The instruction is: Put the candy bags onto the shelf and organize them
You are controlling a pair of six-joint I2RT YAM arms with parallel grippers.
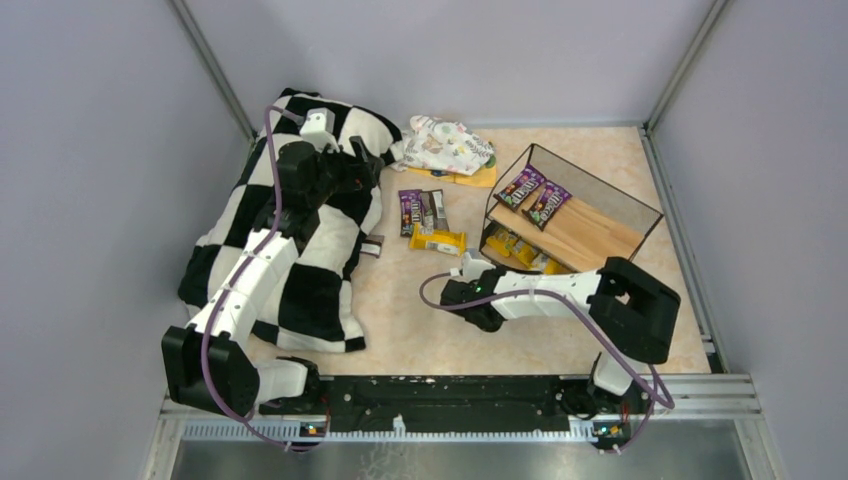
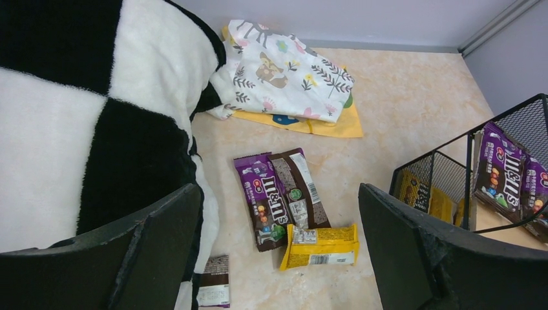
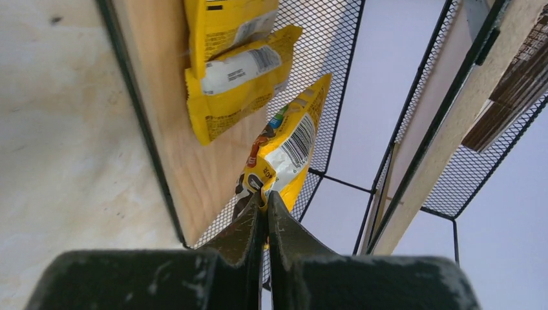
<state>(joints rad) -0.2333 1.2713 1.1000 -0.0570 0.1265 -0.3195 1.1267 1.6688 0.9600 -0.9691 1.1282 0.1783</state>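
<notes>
- The table (image 1: pixel 400 320), pale and marbled, was closed in by grey walls (image 1: pixel 450 50) at the left, far and right sides. Open room was left across its middle and near part.
- A black-and-white checkered blanket (image 1: pixel 300 270) was heaped over the left part, close to the left wall.
- The shelf (image 1: pixel 590 230) was set at the right, near the right wall. Two purple bags (image 1: pixel 535 195) were laid side by side on its upper board, and yellow bags (image 1: pixel 515 248) on its lower board.
- A floral cloth bundle (image 1: pixel 450 145) was laid at the far side, on a yellow sheet (image 1: pixel 480 180).
- Between blanket and shelf, a purple packet (image 2: pixel 262 206) and a brown packet (image 2: pixel 298 194) were laid touching, with a yellow packet (image 2: pixel 320 245) across their near ends.
- A small dark packet (image 2: pixel 213 284) was seen at the blanket's edge.
- The left gripper (image 2: pixel 278 190) was held over the blanket's far right edge, its jaws wide apart.
- The right gripper (image 3: pixel 265 200) was at the lower tier's left end. Its jaws were pressed together on the end of a yellow bag (image 3: pixel 284 155) that leaned against the wire mesh.
</notes>
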